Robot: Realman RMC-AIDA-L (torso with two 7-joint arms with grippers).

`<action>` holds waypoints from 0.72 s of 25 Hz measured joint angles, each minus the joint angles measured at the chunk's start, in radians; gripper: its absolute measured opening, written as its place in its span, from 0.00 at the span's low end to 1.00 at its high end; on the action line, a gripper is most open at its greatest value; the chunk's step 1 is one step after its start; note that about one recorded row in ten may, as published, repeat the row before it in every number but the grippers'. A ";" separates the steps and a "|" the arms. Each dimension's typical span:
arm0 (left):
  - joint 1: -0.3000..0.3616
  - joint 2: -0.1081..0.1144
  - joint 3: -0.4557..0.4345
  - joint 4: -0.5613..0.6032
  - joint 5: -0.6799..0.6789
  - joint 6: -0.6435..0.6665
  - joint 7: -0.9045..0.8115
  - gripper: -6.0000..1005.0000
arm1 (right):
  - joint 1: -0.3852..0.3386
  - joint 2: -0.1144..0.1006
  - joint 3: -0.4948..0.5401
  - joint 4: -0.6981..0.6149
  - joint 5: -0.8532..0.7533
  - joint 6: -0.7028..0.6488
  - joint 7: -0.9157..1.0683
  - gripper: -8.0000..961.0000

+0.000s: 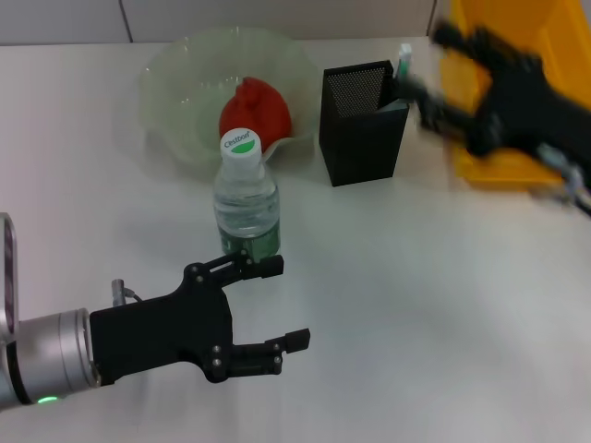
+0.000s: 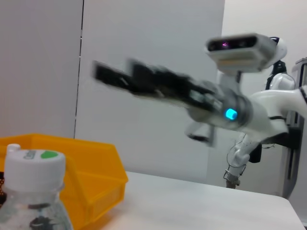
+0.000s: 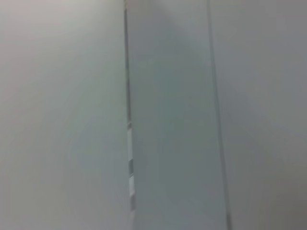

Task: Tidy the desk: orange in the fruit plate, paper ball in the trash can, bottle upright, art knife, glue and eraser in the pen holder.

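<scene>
The clear water bottle (image 1: 246,198) stands upright with a white cap, in front of the translucent fruit plate (image 1: 175,69). A red-orange fruit (image 1: 255,111) lies in the plate. The black mesh pen holder (image 1: 362,120) stands to the right of the plate, and a white-green stick (image 1: 404,55) pokes up at its far right corner. My left gripper (image 1: 287,303) is open and empty, low over the table just in front of the bottle. My right gripper (image 1: 429,66) is blurred, open, and just right of the pen holder's rim. The bottle cap (image 2: 33,165) shows in the left wrist view.
A yellow bin (image 1: 517,101) sits at the back right under my right arm; it also shows in the left wrist view (image 2: 76,177). The right arm (image 2: 168,88) shows there as a blur. The right wrist view shows only a wall.
</scene>
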 joint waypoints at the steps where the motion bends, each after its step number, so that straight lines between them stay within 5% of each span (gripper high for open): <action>1: -0.002 0.000 0.001 0.000 0.000 0.000 0.000 0.86 | -0.033 0.000 0.022 -0.030 -0.058 -0.030 0.027 0.67; 6: -0.018 0.000 0.002 0.009 0.023 0.004 -0.020 0.86 | -0.111 -0.002 0.235 -0.056 -0.409 -0.227 0.065 0.87; 9: -0.042 -0.001 -0.002 0.003 0.049 0.004 -0.042 0.86 | -0.106 -0.003 0.360 -0.003 -0.606 -0.340 0.014 0.87; 18: -0.057 -0.003 -0.001 0.007 0.065 0.002 -0.065 0.86 | -0.096 -0.001 0.366 0.031 -0.682 -0.349 -0.016 0.87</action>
